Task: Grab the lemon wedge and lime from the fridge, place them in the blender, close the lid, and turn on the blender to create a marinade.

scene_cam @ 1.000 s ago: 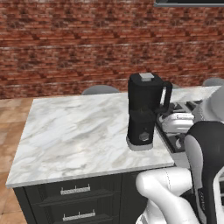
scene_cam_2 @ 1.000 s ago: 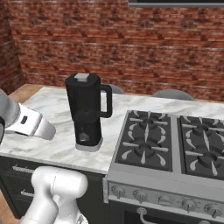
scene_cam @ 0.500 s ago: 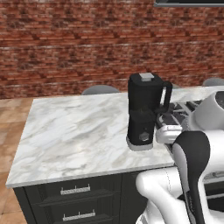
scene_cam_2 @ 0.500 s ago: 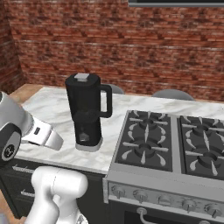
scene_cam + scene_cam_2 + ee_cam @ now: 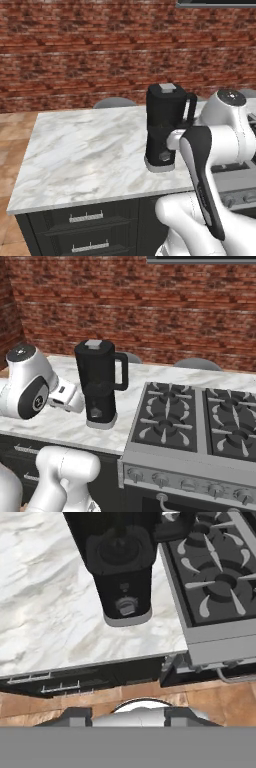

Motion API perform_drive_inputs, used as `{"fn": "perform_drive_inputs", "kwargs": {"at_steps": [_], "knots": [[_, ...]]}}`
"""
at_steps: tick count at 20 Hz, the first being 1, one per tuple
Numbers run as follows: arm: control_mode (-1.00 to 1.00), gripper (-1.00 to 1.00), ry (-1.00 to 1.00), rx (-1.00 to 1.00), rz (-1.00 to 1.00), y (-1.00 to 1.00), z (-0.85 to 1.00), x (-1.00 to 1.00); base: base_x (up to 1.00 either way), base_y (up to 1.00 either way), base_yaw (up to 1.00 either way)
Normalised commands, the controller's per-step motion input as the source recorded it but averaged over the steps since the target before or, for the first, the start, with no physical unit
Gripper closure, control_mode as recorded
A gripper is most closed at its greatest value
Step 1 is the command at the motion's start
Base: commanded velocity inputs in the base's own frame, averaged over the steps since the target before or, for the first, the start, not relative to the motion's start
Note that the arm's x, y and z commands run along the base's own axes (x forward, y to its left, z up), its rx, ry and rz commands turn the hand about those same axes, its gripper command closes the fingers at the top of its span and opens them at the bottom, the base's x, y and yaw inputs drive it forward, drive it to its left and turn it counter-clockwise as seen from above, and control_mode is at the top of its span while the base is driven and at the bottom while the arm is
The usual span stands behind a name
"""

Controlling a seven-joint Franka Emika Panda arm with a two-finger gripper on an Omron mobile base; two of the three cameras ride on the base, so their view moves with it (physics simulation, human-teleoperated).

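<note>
The black blender (image 5: 162,130) stands on the marble counter (image 5: 85,155) close to its right end, beside the stove. Its lid (image 5: 167,89), black with a small grey square, sits flat on the jar (image 5: 95,363). The hand view looks down on the blender's base and front knob (image 5: 126,605) from above the counter's front edge. My gripper (image 5: 129,717) hangs there well short of the blender, its fingertips (image 5: 76,716) wide apart with nothing between them. The arm's white elbow (image 5: 27,387) is just left of the blender. The lemon wedge, lime and fridge are out of view.
A gas stove (image 5: 200,426) with black grates adjoins the counter on the right. A brick wall (image 5: 90,50) runs behind. Dark drawers (image 5: 85,230) sit under the counter. Two grey stool tops (image 5: 197,363) show beyond the far edge. Bare marble spreads left of the blender.
The arm has swung up and in toward the blender, so its elbow looms larger in both base views. The blender and lid have not moved.
</note>
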Motion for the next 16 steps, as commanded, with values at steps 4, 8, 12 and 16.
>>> {"fn": "perform_drive_inputs", "kwargs": {"at_steps": [4,8,12,16], "knots": [[-1.0,1.0,0.0,-0.02,0.0,-0.07,-0.47,0.25,0.0,0.0,0.0],[-1.0,1.0,0.0,0.0,0.0,-0.01,-0.79,0.26,0.0,0.0,0.0],[-1.0,1.0,-0.05,0.0,0.0,0.0,-0.41,0.29,0.0,0.0,0.0],[-1.0,1.0,-0.2,0.0,0.0,0.0,-0.13,0.3,0.0,0.0,0.0]]}}
